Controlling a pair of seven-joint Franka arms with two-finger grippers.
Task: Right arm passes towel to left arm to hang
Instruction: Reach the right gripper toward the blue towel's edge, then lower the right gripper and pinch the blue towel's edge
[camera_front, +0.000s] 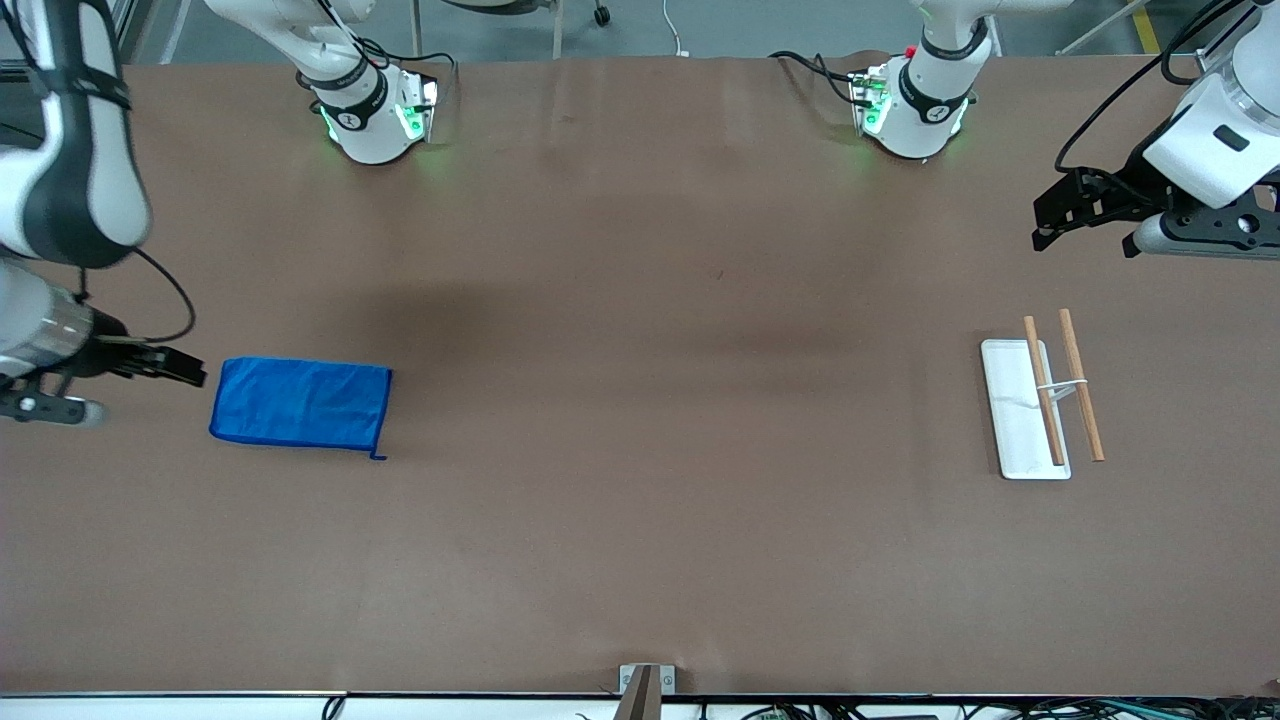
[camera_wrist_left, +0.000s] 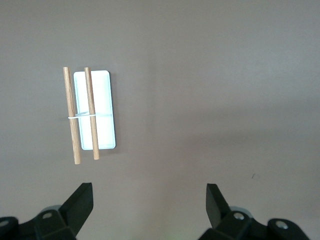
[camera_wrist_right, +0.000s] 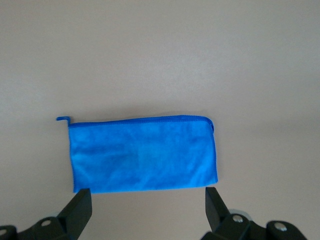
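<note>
The bright blue towel (camera_front: 300, 403) lies flat on the brown table toward the right arm's end, its tiny loop (camera_front: 378, 457) at one corner. My right gripper (camera_front: 192, 369) hangs open and empty over bare table just beside the towel's short edge. In the right wrist view the towel (camera_wrist_right: 142, 155) lies just past the open gripper (camera_wrist_right: 147, 201). My left gripper (camera_front: 1046, 214) is open and empty over bare table at the left arm's end. In the left wrist view the left gripper (camera_wrist_left: 148, 198) has only bare table between its fingers.
A white rack tray (camera_front: 1012, 420) with two wooden rods (camera_front: 1043, 392) across it stands toward the left arm's end; it also shows in the left wrist view (camera_wrist_left: 102, 100). The arm bases (camera_front: 375, 115) stand along the back edge. A small bracket (camera_front: 640, 685) sits at the front edge.
</note>
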